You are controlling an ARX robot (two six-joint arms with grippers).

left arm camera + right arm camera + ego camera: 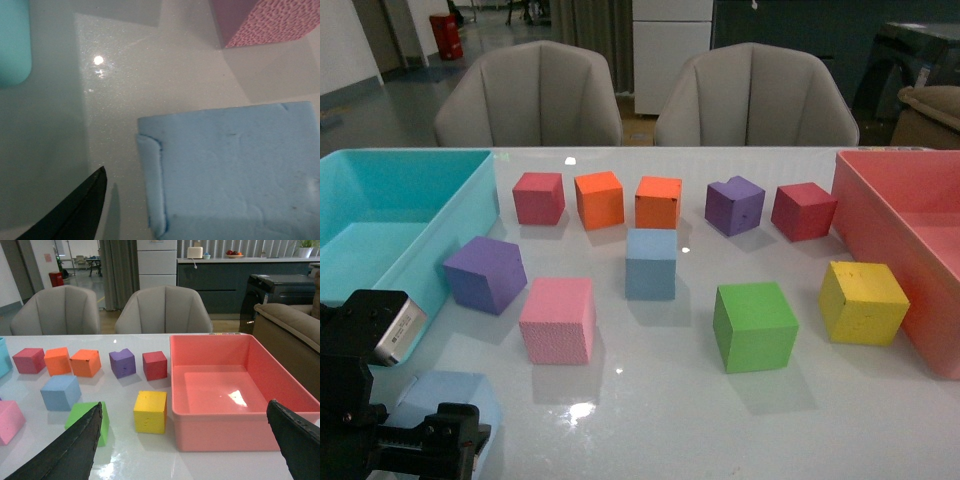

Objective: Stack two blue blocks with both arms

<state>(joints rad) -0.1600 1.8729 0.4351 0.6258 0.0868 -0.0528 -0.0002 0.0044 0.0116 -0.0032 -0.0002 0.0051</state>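
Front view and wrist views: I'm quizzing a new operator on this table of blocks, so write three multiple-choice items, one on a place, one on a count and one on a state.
1. Where is the pale blue foam cube in mid-scene? A inside a bin; B on the white table; C on top of another cube.
2. How many purple foam cubes are there? A one; B two; C four.
3. The right gripper is: A open and empty; B shut on a cube; C out of view.

Key: B, it stands alone on the tabletop. B, one at left, one in the back row. A, its fingers are spread wide with nothing held.
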